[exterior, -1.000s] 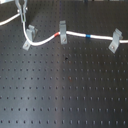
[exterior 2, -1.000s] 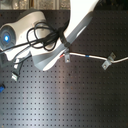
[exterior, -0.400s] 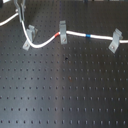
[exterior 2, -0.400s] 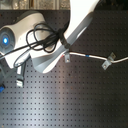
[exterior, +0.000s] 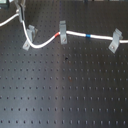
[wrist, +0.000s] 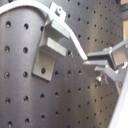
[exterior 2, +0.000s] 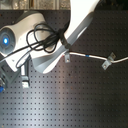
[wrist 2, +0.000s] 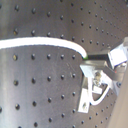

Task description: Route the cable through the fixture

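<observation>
The cable [exterior: 75, 35] runs across the black worktop [exterior: 65, 95] through 3 grey clips; the leaning fixture [exterior: 29, 37] sits at 9 o'clock. The fingers [wrist: 92, 62] appear clenched on the cable, though blur makes this uncertain.

The white cable [exterior: 75, 35] lies across three grey clips; the fixture [exterior: 29, 37] leans just beside the pincer [exterior: 20, 15].
</observation>
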